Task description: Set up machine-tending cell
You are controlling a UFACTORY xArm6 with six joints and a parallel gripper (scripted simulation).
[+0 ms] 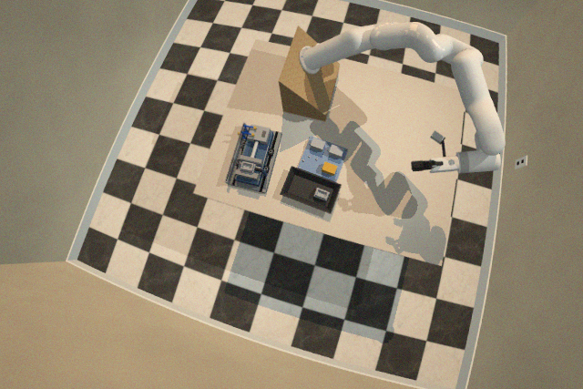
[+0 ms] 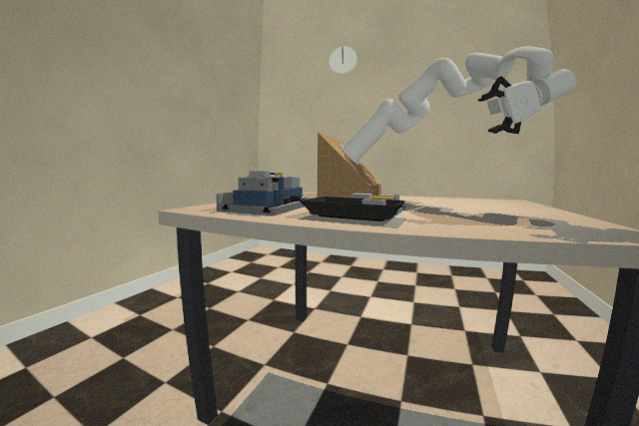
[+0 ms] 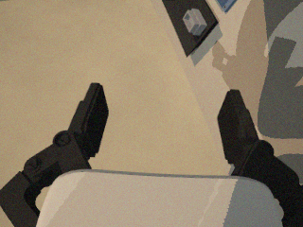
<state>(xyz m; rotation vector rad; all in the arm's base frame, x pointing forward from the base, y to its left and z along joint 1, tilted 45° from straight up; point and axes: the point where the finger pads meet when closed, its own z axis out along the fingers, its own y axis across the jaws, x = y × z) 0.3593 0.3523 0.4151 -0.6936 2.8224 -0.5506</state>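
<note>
My gripper is open and empty, high in the air over the table's right side, far from all the parts; it also shows in the side view and the wrist view. The vise stands at the table's left, with nothing in its opening. The blue infeed plate holds two aluminium blanks and a brass blank. The black outfeed tray holds one finished part, pocket up.
The arm rises from a wooden wedge at the back of the table, behind the plate. The vise, plate and tray sit close together. The table's right edge lies under my gripper.
</note>
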